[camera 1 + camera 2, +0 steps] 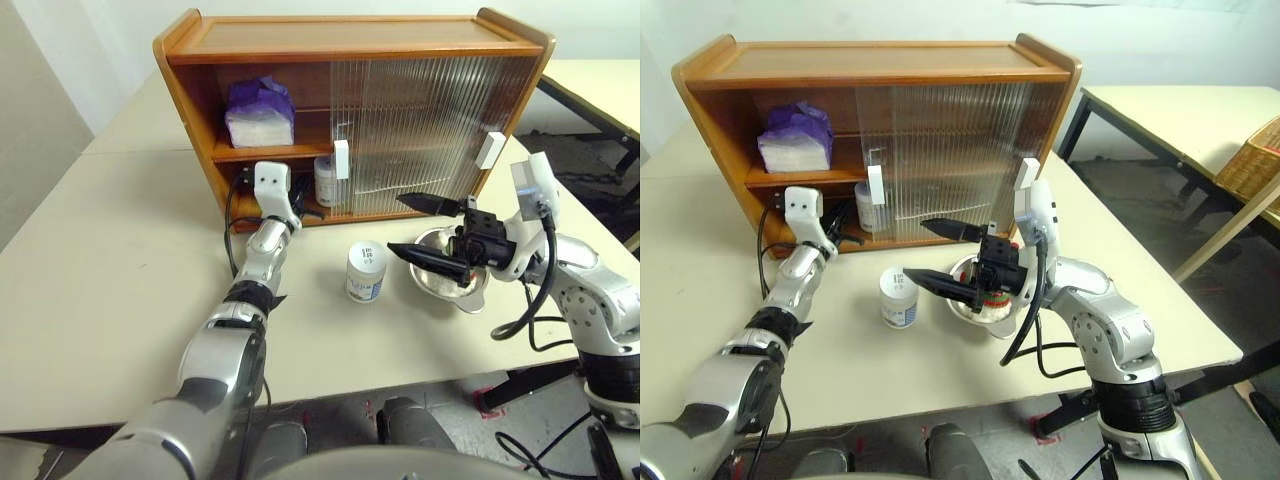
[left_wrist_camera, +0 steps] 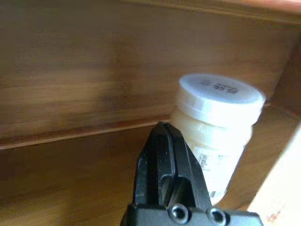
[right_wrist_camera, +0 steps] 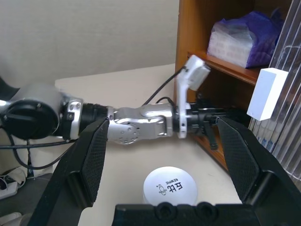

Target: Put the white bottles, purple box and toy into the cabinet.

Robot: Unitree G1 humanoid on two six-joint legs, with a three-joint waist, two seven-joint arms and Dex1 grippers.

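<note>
Jar on table (image 1: 366,271): upright, lid up, directly ahead of and just below the right gripper (image 1: 420,228), whose jaws are spread wide with nothing between them. In the right wrist view the jar's lid sits between the two fingers, so the right arm is the nearer one; a short advance and drop should bracket it.

Left gripper (image 2: 165,162): jaws pressed together, empty, at the cabinet's (image 1: 190,100) lower shelf, just short of the second jar (image 2: 217,122).

Purple box (image 1: 259,113) on upper shelf.

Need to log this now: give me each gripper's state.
Left gripper: shut, holding nothing, beside the bottle in the cabinet.
Right gripper: open, empty.
</note>
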